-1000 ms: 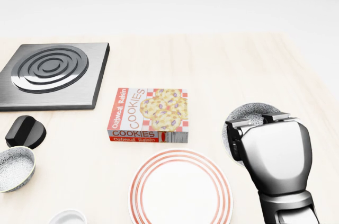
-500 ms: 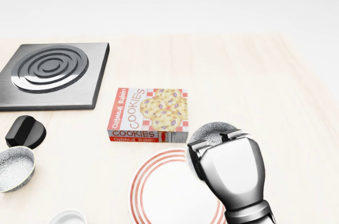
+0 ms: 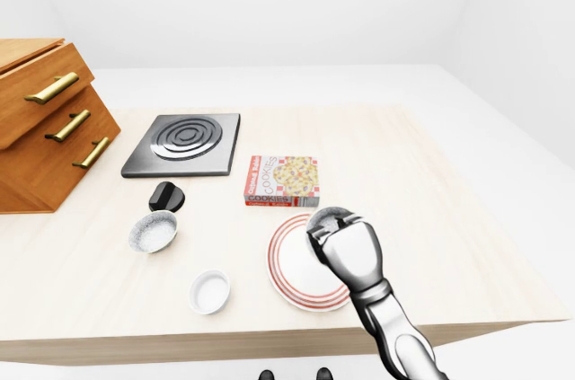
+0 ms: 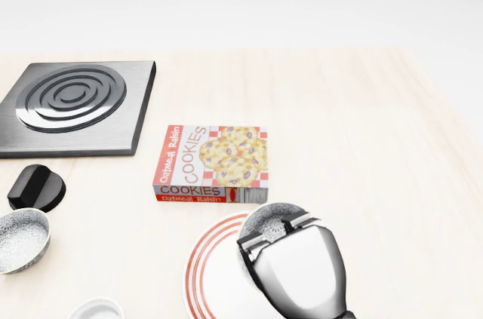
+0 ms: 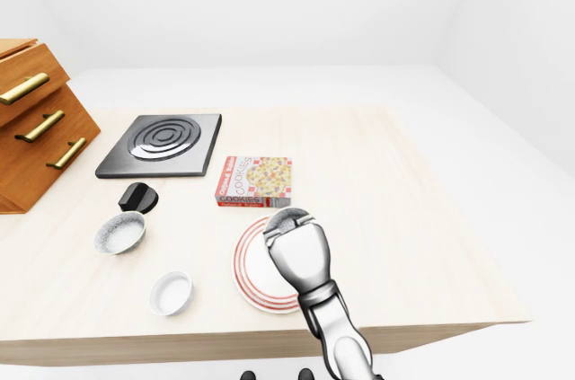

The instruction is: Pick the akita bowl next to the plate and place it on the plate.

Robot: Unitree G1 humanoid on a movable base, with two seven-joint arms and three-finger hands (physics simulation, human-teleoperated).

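Left-eye view: right hand (image 3: 334, 234) over the upper right part of the plate (image 3: 289, 265), fingers closed round the akita bowl (image 3: 331, 216), whose speckled rim shows just past the knuckles. Bowl is over the plate's top-right edge; cannot tell if it touches. Cookie box (image 3: 282, 181) lies flat just above the plate. Stove plate (image 3: 183, 143) at upper left, black knob (image 3: 166, 196) below it, a second speckled bowl (image 3: 152, 232) near that, small white dish (image 3: 209, 291) lower down. Wooden drawer unit (image 3: 45, 124) at the left edge of the pale worktop (image 3: 431, 209).

Head view: the hand's metal back fills lower centre; bowl rim (image 4: 270, 221) peeks out above it, across the plate's red rings (image 4: 207, 259) and past its edge. Box just above, apart from the bowl.

Right-eye view: same layout; hand (image 5: 289, 229) clamped on the bowl above the plate's upper right. Left hand not seen in any view.
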